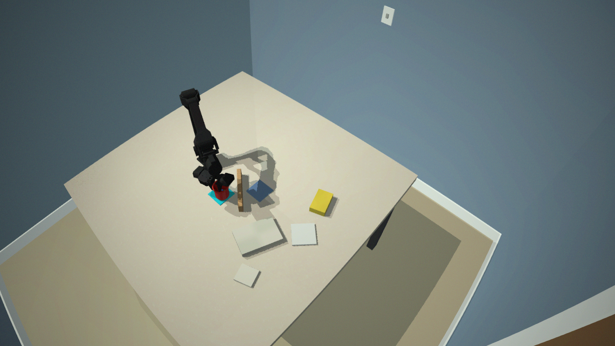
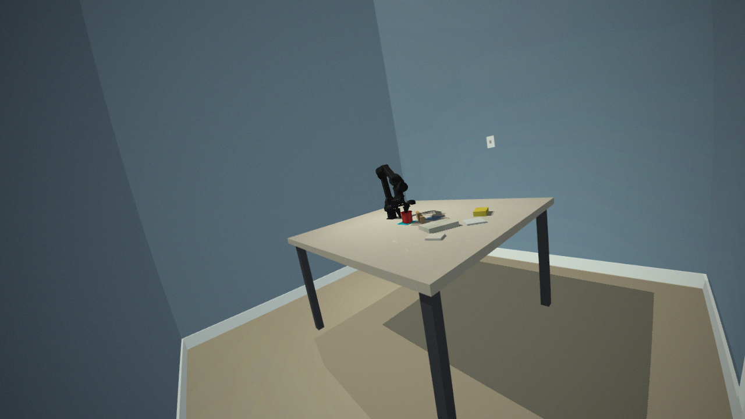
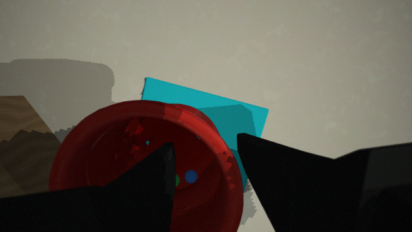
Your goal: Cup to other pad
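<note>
releasing the cup [image 1: 221, 193] [image 2: 407, 217] [image 3: 225, 161] looks to be in hand: it stands on the cyan pad [image 1: 220, 203] [image 2: 401, 223] [image 3: 180, 95]. the hand [image 1: 221, 185] [image 2: 407, 210] [image 3: 206, 145] is part-open, gripping nothing, one finger inside the cup; next, lift straight up.

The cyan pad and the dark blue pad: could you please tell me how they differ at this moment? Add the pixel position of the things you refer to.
The cyan pad [image 1: 213, 194] [image 3: 167, 90] bears the red cup [image 1: 221, 193] [image 2: 407, 217] [image 3: 230, 180], while the dark blue pad [image 1: 261, 193] has nothing standing on it. The cyan pad is bright; the dark blue pad is deeper in colour and mostly shaded. Both lie flat, on opposite sides of the wooden barrier [image 1: 239, 189] [image 2: 419, 217] [image 3: 19, 113].
</note>
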Tool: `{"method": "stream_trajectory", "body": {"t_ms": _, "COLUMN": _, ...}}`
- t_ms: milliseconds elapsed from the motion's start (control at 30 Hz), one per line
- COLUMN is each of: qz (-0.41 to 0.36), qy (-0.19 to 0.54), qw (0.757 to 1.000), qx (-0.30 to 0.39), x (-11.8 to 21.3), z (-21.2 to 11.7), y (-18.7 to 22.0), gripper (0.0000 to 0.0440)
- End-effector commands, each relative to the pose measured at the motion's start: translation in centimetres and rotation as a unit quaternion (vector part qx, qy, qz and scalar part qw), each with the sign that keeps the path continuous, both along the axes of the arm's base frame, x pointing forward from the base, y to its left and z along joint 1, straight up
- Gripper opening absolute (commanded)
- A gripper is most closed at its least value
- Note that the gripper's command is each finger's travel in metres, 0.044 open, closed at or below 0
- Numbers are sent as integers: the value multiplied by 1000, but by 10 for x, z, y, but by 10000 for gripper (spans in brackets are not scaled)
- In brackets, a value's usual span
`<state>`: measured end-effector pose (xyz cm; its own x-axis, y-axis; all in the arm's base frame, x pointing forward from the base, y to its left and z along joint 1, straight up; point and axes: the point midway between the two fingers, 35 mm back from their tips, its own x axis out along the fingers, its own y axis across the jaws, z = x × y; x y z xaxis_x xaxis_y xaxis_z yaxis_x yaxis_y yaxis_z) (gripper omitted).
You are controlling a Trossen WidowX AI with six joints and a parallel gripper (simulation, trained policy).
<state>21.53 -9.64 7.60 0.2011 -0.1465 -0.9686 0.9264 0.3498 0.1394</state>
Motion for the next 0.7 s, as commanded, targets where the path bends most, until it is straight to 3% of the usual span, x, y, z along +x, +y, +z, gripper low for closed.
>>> {"method": "stream_trajectory", "body": {"t_ms": 0, "qz": 3, "qy": -15, "qw": 1000, "qx": 0, "x": -3, "z": 2, "y": 1, "gripper": 188}}
{"method": "stream_trajectory", "body": {"t_ms": 667, "qz": -1, "qy": -82, "qw": 996, "qx": -17, "x": -12, "z": 33, "y": -1, "gripper": 304}}
